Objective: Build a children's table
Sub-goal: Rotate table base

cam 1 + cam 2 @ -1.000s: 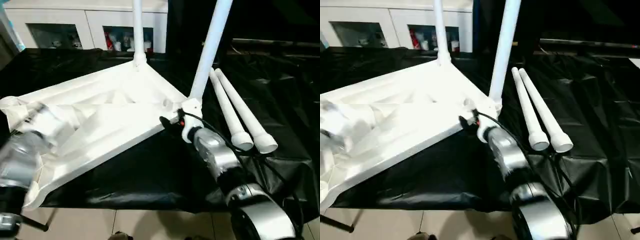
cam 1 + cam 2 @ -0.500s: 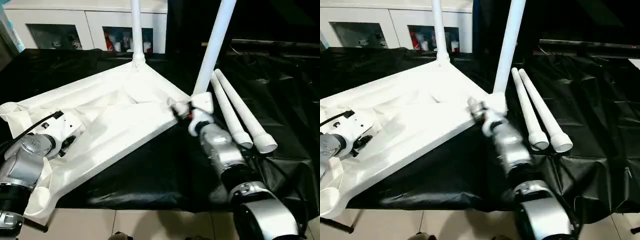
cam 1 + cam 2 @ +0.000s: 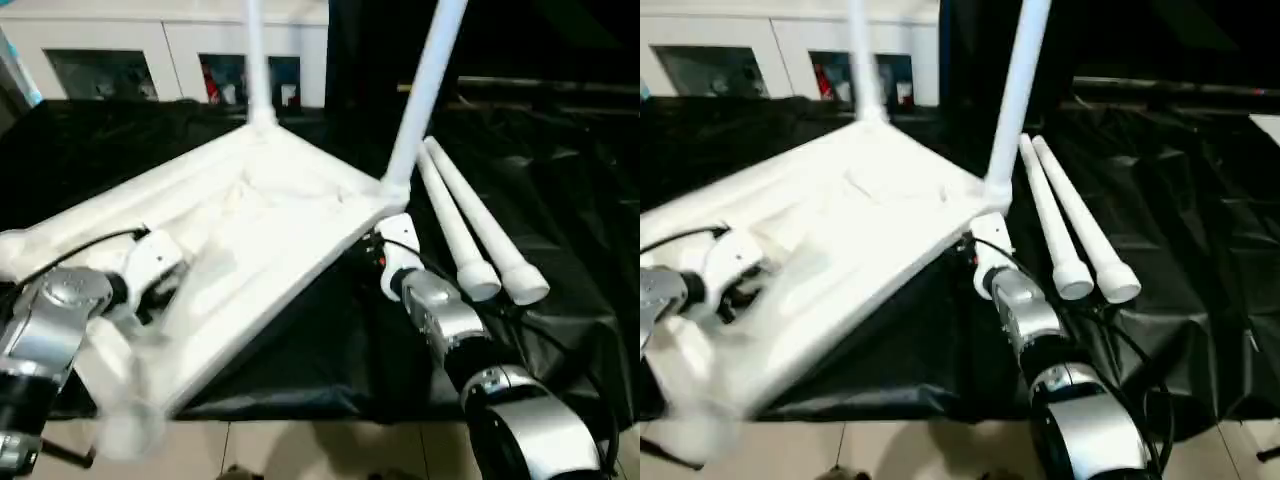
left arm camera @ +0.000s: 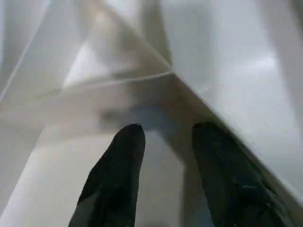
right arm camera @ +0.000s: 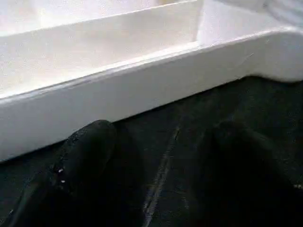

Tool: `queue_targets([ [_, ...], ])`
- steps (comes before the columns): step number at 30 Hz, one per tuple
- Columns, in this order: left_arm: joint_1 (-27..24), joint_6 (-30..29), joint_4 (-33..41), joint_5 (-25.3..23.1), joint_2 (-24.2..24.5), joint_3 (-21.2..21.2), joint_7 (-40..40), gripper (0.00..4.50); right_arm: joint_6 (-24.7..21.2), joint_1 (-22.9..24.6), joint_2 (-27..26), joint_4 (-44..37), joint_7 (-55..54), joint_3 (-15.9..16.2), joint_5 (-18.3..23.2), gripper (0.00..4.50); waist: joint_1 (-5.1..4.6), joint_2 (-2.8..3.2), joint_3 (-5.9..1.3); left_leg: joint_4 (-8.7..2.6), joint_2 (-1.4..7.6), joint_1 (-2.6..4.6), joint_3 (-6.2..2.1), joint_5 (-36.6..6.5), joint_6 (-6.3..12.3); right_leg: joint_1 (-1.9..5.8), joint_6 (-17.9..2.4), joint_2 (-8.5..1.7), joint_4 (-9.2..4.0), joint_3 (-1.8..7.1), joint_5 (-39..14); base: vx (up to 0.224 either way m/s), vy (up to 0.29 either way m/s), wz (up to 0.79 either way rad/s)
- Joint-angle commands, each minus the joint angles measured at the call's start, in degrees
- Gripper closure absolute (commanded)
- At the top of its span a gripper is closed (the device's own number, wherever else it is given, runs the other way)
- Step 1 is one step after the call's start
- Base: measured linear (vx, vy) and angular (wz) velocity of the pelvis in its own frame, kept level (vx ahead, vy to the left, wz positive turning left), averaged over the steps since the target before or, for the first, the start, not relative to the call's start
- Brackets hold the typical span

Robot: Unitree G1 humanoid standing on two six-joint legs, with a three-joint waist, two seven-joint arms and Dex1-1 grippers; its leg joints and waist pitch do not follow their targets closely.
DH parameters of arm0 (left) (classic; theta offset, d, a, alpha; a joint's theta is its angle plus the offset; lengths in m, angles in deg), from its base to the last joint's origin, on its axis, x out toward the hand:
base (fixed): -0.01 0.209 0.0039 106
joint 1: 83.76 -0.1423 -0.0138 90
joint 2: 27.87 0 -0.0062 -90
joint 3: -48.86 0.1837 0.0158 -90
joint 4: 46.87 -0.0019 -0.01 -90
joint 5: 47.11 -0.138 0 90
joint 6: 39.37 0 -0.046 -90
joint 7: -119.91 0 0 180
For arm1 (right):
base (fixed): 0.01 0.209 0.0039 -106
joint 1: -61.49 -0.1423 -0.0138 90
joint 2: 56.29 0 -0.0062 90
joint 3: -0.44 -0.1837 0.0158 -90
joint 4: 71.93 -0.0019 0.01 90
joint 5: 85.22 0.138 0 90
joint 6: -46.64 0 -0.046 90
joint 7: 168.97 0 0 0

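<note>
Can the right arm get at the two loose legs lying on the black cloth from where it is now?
Probably yes. The right gripper sits at the tabletop's right corner, fingers open, and the two loose legs lie just to its right on the black cloth with nothing between them.

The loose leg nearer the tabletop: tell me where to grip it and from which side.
Grip the nearer loose leg on its slim shaft, above the flared end that points toward the robot, probably coming from above. It lies flat on the black cloth beside the other loose leg, so sideways access looks blocked. The right gripper, open, is closest.
</note>
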Motion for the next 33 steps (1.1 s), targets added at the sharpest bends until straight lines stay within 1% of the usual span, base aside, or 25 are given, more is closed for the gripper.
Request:
queue_targets([
  [1, -0.1, 2.5, 3.2, 3.1, 0.3, 1.4, 4.3, 2.52, 0.4, -2.3, -1.1, 0.5, 2.2, 1.6, -0.5, 0.56, 0.07, 0.87, -4.38, -4.12, 0.8, 1.35, -0.49, -13.9, -0.64, 2.66, -14.4, -2.07, -2.94, 1.71, -6.5, 0.0, 0.0, 0.0],
  [2, -0.4, 1.9, 4.5, 4.5, 0.4, 1.8, 6.4, 2.52, 0.5, -2.6, -1.2, 0.7, 2.8, 1.7, -0.6, 0.56, -0.11, 0.64, -4.35, -4.14, 0.8, 1.33, -0.42, -13.9, -0.61, 2.65, -14.5, -1.99, -2.99, 1.72, -6.6, 0.0, 0.0, 0.0],
  [3, -0.7, 1.5, 5.8, 5.8, 0.5, 2.3, 8.7, 2.52, 0.6, -2.9, -1.2, 0.9, 3.3, 1.9, -0.7, 0.56, -0.11, 0.72, -4.38, -4.1, 0.85, 1.3, -0.46, -13.2, -0.49, 2.79, -14.6, -2.1, -2.85, 1.75, -6.1, 0.0, 0.0, 0.0],
  [5, -0.9, 1.2, 7.6, 7.3, 0.4, 3.5, 12.1, 2.52, 0.7, -3.3, -1.1, 1.2, 4.0, 2.1, -0.9, 0.56, -0.24, 0.56, -4.44, -4.03, 0.84, 1.3, -0.38, -12.1, -0.23, 2.82, -14.8, -2.05, -2.68, 1.73, -5.1, 0.0, 0.0, 0.0],
  [9, 1.4, 1.5, 6.9, 7.8, -1.9, 6.6, 15.2, 2.52, 1.2, -4.0, -0.2, 1.8, 4.2, 1.9, -1.4, 0.56, -0.39, 0.5, -4.37, -3.9, 0.78, 1.42, -0.17, -11.7, 0.13, 2.79, -15.2, -1.92, -2.71, 1.76, -4.9, 0.0, 0.0, 0.0],
  [11, 3.5, 2.2, 4.8, 8.0, -3.8, 7.7, 16.5, 2.52, 1.4, -4.2, 0.3, 2.1, 4.4, 1.8, -1.5, 0.56, -0.48, 0.3, -4.35, -3.9, 0.79, 1.33, -0.16, -12.1, -0.06, 2.9, -14.9, -2.01, -2.79, 1.83, -5.8, 0.0, 0.0, 0.0],
  [13, 5.1, 2.6, 3.0, 8.0, -5.1, 8.5, 17.3, 2.52, 1.6, -4.4, 0.7, 2.2, 4.6, 1.6, -1.6, 0.56, -0.38, 0.38, -4.41, -3.77, 0.67, 1.5, -0.1, -12.1, -0.16, 2.86, -14.7, -2.0, -2.89, 1.88, -6.1, 0.0, 0.0, 0.0],
  [14, 6.8, 3.3, 0.9, 8.0, -6.4, 9.4, 18.3, 2.52, 1.6, -4.4, 1.1, 2.1, 4.9, 1.4, -1.5, 0.56, -0.47, 0.54, -4.46, -3.77, 0.68, 1.34, -0.14, -11.4, -0.09, 2.96, -14.7, -1.94, -2.76, 1.86, -5.0, 0.0, 0.0, 0.0],
  [15, 7.8, 4.1, -0.6, 7.5, -7.1, 9.7, 18.0, 2.52, 1.6, -4.4, 1.3, 2.0, 5.0, 1.4, -1.6, 0.56, -0.33, 0.47, -4.57, -3.66, 0.61, 1.44, -0.13, -11.3, -0.16, 3.01, -14.8, -1.92, -2.72, 1.83, -4.7, 0.0, 0.0, 0.0],
  [16, 10.3, 6.4, -4.8, 5.9, -8.8, 10.5, 17.0, 2.52, 1.8, -4.3, 1.8, 1.6, 4.9, 1.4, -1.7, 0.56, -0.32, 0.66, -4.55, -3.62, 0.47, 1.48, -0.07, -11.2, -0.01, 2.96, -14.8, -1.75, -2.81, 1.81, -4.2, 0.0, 0.0, 0.0],
  [17, 11.6, 7.7, -7.1, 5.1, -9.6, 10.9, 16.5, 2.52, 1.9, -4.2, 2.0, 1.5, 4.9, 1.4, -1.8, 0.56, -0.25, 0.56, -4.56, -3.58, 0.48, 1.55, -0.03, -11.3, 0.11, 2.91, -14.8, -1.73, -2.92, 1.81, -4.0, 0.0, 0.0, 0.0],
  [18, 14.0, 9.9, -11.3, 3.3, -10.8, 11.4, 13.9, 2.52, 2.1, -4.1, 2.4, 1.2, 4.9, 1.3, -1.8, 0.56, -0.1, 0.69, -4.59, -3.57, 0.51, 1.46, -0.1, -11.5, -0.06, 3.11, -14.9, -1.87, -2.75, 1.81, -3.8, 0.0, 0.0, 0.0],
  [19, 15.3, 11.0, -13.5, 2.3, -11.3, 11.7, 12.2, 2.52, 2.2, -4.2, 2.6, 1.2, 5.0, 1.1, -1.7, 0.56, -0.11, 0.57, -4.51, -3.63, 0.44, 1.35, -0.11, -11.9, -0.03, 3.1, -14.6, -1.8, -2.96, 1.77, -4.4, 0.0, 0.0, 0.0],
  [20, 16.1, 11.7, -14.9, 1.7, -11.7, 11.8, 11.0, 2.52, 2.2, -4.1, 2.7, 1.0, 4.9, 1.1, -1.7, 0.56, -0.08, 0.58, -4.64, -3.57, 0.53, 1.54, -0.13, -12.6, -0.29, 3.14, -14.4, -1.91, -2.97, 1.81, -4.6, 0.0, 0.0, 0.0],
  [21, 19.0, 13.7, -19.9, 0.1, -13.1, 11.7, 6.5, 2.52, 2.4, -3.9, 3.2, 0.3, 4.8, 1.1, -1.8, 0.56, -0.07, 0.39, -4.7, -3.54, 0.37, 1.29, -0.25, -12.1, -0.05, 3.33, -14.0, -1.83, -2.99, 1.73, -4.5, 0.0, 0.0, 0.0],
  [22, 19.0, 13.7, -19.9, 0.1, -13.1, 11.7, 6.5, 2.52, 2.4, -3.9, 3.2, 0.3, 4.8, 1.1, -1.8, 0.56, -0.07, 0.39, -4.7, -3.54, 0.37, 1.29, -0.25, -12.1, -0.05, 3.33, -14.0, -1.83, -2.99, 1.73, -4.5, 0.0, 0.0, 0.0],
  [23, 22.9, 17.1, -26.3, -3.2, -13.8, 12.7, 0.2, 2.52, 2.3, -3.5, 4.0, -0.9, 5.0, 1.0, -1.6, 0.56, -0.14, 0.63, -4.64, -3.51, 0.31, 1.36, -0.25, -12.6, -0.06, 3.22, -13.8, -1.72, -3.17, 1.7, -4.7, 0.0, 0.0, 0.0],
  [24, 23.7, 17.3, -27.7, -3.8, -13.9, 12.8, -1.2, 2.52, 2.3, -3.3, 4.2, -1.3, 5.0, 1.0, -1.6, 0.56, -0.08, 0.5, -4.76, -3.5, 0.46, 1.44, -0.36, -13.4, -0.13, 3.36, -13.5, -1.88, -3.11, 1.69, -5.3, 0.0, 0.0, 0.0],
  [25, 24.9, 17.9, -29.5, -4.6, -14.0, 13.2, -2.7, 2.52, 2.3, -3.2, 4.5, -1.8, 5.1, 1.0, -1.6, 0.56, -0.05, 0.51, -4.71, -3.51, 0.43, 1.31, -0.44, -13.4, -0.19, 3.42, -13.3, -1.93, -3.12, 1.65, -5.8, 0.0, 0.0, 0.0],
  [26, 25.6, 18.4, -30.7, -5.1, -14.1, 13.4, -3.7, 2.52, 2.3, -3.0, 4.7, -2.2, 5.2, 1.0, -1.6, 0.56, -0.3, 0.5, -4.72, -3.62, 0.36, 0.91, -0.65, -13.4, -0.36, 3.7, -12.9, -1.96, -3.16, 1.54, -6.8, 0.0, 0.0, 0.0],
  [27, 28.2, 19.8, -35.0, -7.1, -14.2, 13.9, -8.3, 2.52, 2.3, -2.2, 5.7, -4.5, 5.9, 1.2, -1.6, 0.56, -0.28, 0.48, -4.89, -3.46, 0.37, 1.17, -0.59, -13.0, -0.25, 3.49, -13.1, -1.99, -3.24, 1.57, -6.4, 0.0, 0.0, 0.0],
  [28, 29.8, 20.7, -37.7, -8.3, -14.4, 14.1, -12.1, 2.52, 2.2, -1.7, 6.4, -6.2, 6.5, 1.2, -1.5, 0.56, -0.3, 0.41, -4.82, -3.36, 0.31, 1.15, -0.58, -12.8, 0.15, 3.45, -13.2, -1.79, -3.24, 1.56, -5.6, 0.0, 0.0, 0.0],
  [29, 29.8, 20.7, -37.7, -8.3, -14.4, 14.1, -12.1, 2.52, 2.2, -1.7, 6.4, -6.2, 6.5, 1.2, -1.5, 0.56, -0.23, 0.46, -4.84, -3.35, 0.34, 1.19, -0.55, -12.6, 0.29, 3.48, -13.3, -1.79, -3.2, 1.58, -5.1, 0.0, 0.0, 0.0],
  [32, 32.7, 22.5, -42.3, -9.7, -15.5, 12.4, -25.1, 2.52, 0.7, -0.3, 8.5, -11.6, 9.1, 0.9, -0.6, 0.56, -0.15, 0.15, -4.95, -3.19, 0.36, 1.03, -0.61, -11.3, 1.09, 3.66, -13.8, -1.75, -2.96, 1.43, -3.4, 0.0, 0.0, 0.0],
  [33, 32.9, 22.7, -42.6, -9.6, -15.6, 12.3, -25.7, 2.52, 0.6, -0.2, 8.7, -11.9, 9.3, 0.9, -0.6, 0.56, 0.06, 0.27, -5.05, -3.11, 0.42, 1.23, -0.64, -10.9, 1.48, 3.62, -13.9, -1.73, -2.9, 1.41, -2.6, 0.0, 0.0, 0.0],
])
